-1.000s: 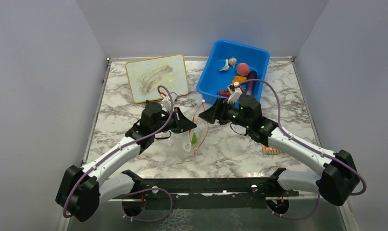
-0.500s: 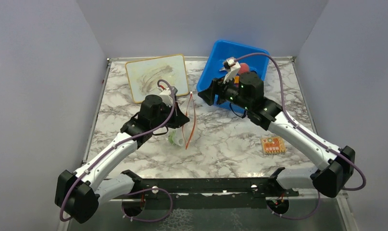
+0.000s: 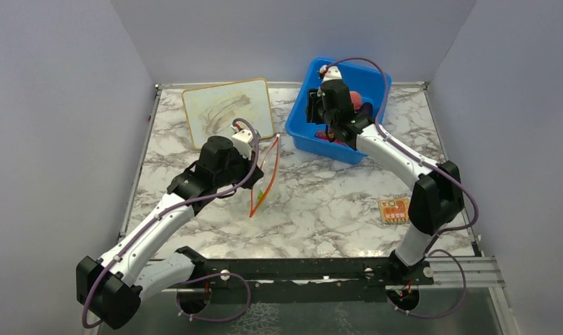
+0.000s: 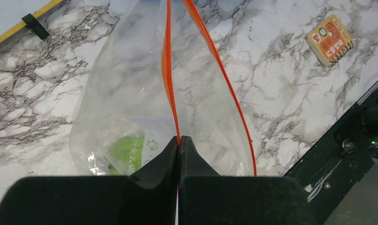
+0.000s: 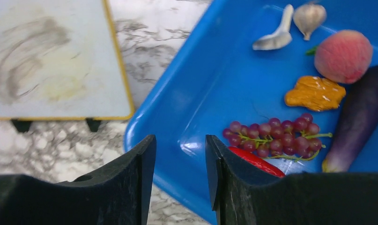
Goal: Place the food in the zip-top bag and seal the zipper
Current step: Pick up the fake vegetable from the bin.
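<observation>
Left gripper (image 4: 179, 140) pinches the limp-looking, likely slippery zip-top bag (image 4: 126, 93) by its stiffer zipper (image 4: 166, 70) at centre; right gripper (image 5: 180, 154), jaws half-parted and empty, hovers over the light grape bunch (image 5: 276, 136) in the blue bin (image 5: 196, 93) at one o'clock.

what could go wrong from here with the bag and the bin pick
1. The left pincer grips the zip-top bag only at one spot on its zipper; the bag may slip or sag shut, making the drop harder.
2. The right pincer hangs open by the blue bin's near wall, with the red chili close beside the grape bunch; it may clip the wall or grab both.
</observation>
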